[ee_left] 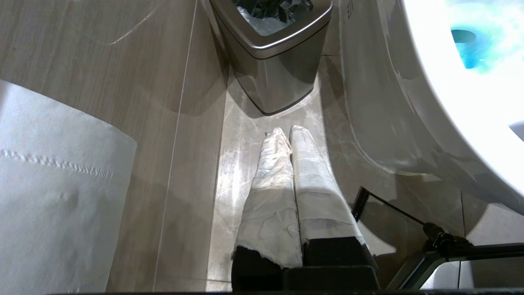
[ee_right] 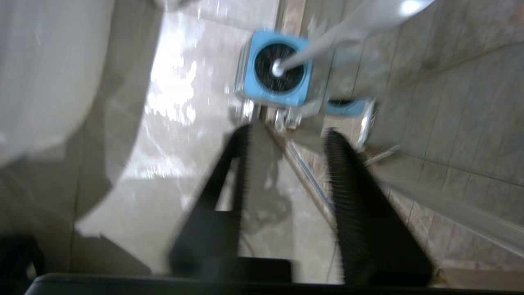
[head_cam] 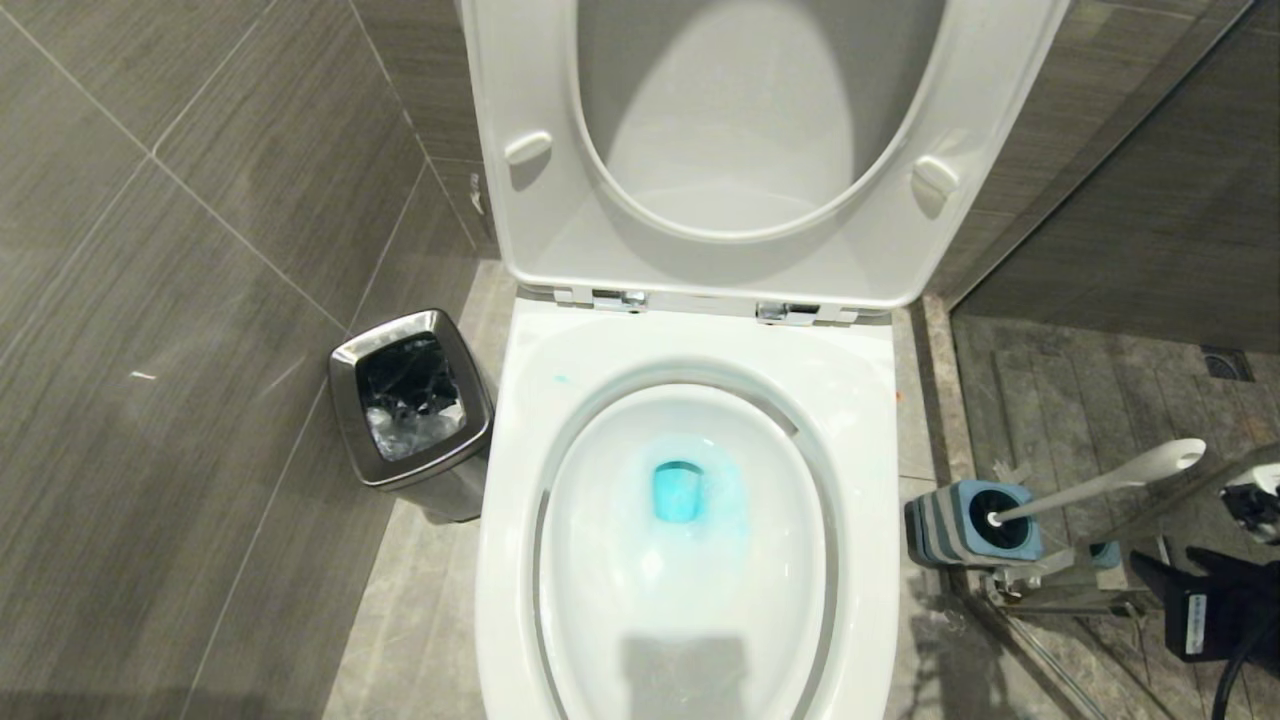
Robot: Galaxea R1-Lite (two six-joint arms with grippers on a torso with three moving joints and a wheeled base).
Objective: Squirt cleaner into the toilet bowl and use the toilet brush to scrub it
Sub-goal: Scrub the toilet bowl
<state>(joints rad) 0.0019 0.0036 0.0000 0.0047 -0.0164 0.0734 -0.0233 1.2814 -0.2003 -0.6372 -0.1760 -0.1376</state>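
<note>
The white toilet bowl (head_cam: 690,610) stands open with seat and lid raised, and turquoise cleaner (head_cam: 688,492) pools round its drain. To its right the toilet brush (head_cam: 1110,482) stands in its blue-grey holder (head_cam: 945,528), white handle leaning right, black head (ee_right: 278,67) down in the holder. My right gripper (ee_right: 290,130) hangs open above the floor, a short way back from the holder (ee_right: 250,88), with nothing between its fingers. My left gripper (ee_left: 288,130) is shut and empty, its fingers wrapped in white, low beside the bowl's outer wall (ee_left: 389,102).
A steel bin (head_cam: 410,400) with a black liner stands left of the toilet against the tiled wall. A glass partition (head_cam: 1100,160) rises just behind the brush holder, with a shower floor drain (head_cam: 1225,362) beyond. White toilet paper (ee_left: 53,184) hangs near the left arm.
</note>
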